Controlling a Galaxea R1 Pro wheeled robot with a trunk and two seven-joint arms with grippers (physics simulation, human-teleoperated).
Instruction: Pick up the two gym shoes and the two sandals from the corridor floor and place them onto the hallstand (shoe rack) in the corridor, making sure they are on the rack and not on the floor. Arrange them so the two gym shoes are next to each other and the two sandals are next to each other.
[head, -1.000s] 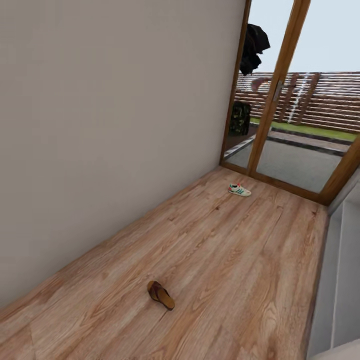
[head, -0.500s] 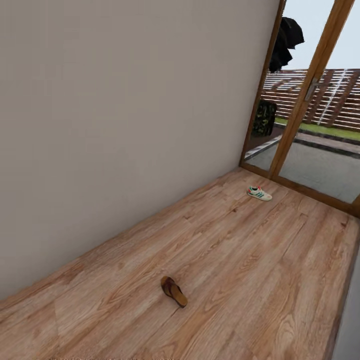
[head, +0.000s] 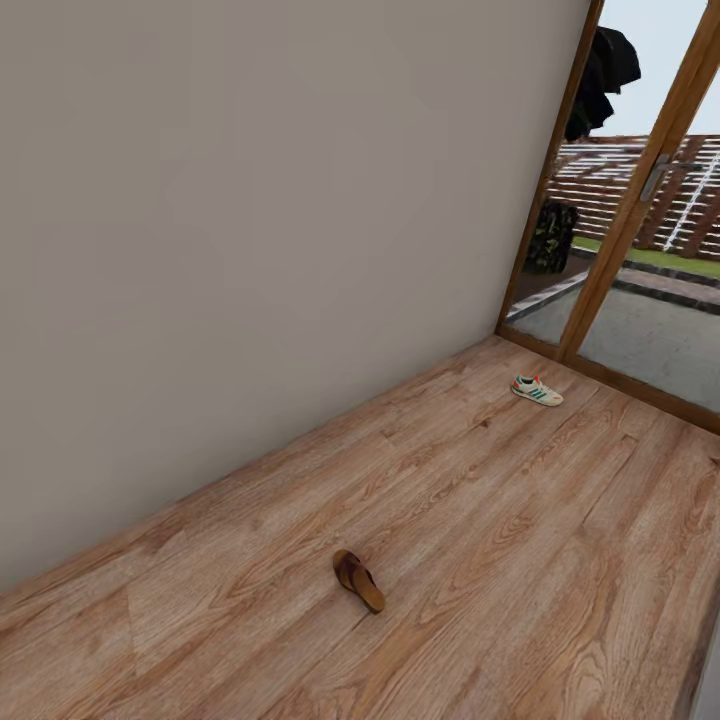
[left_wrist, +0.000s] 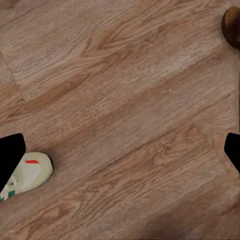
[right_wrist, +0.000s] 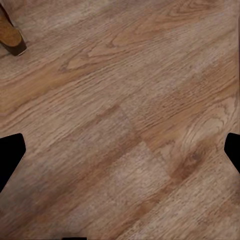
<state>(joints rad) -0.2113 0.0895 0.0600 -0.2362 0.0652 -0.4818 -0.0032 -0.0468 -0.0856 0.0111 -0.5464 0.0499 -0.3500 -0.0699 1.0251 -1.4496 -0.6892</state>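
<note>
Currently in transit: footwear on the corridor floor (head: 520, 560), nothing yet collected.

Nearest in the head view, one brown sandal (head: 359, 581) lies flat on the planks, well apart from the plain wall (head: 250, 220); far beyond it, one gym shoe (head: 537, 390) lies near the glazed door frame (head: 640, 215). Left claw (left_wrist: 120, 150) stands apart and empty, dark fingertips (left_wrist: 11, 152) at the frame edges; a second gym shoe (left_wrist: 27, 175) lies just beside one tip, and a brown rounded object (left_wrist: 232, 25), likely a sandal, is cut off at the corner. Right claw (right_wrist: 120, 150) likewise stands apart over bare planks, a sandal end (right_wrist: 10, 35) cropped at the edge. Recommended: take the shoe by the left claw first, centring across its sides before closing. The two sandal fragments cannot be matched to particular sandals.
</note>
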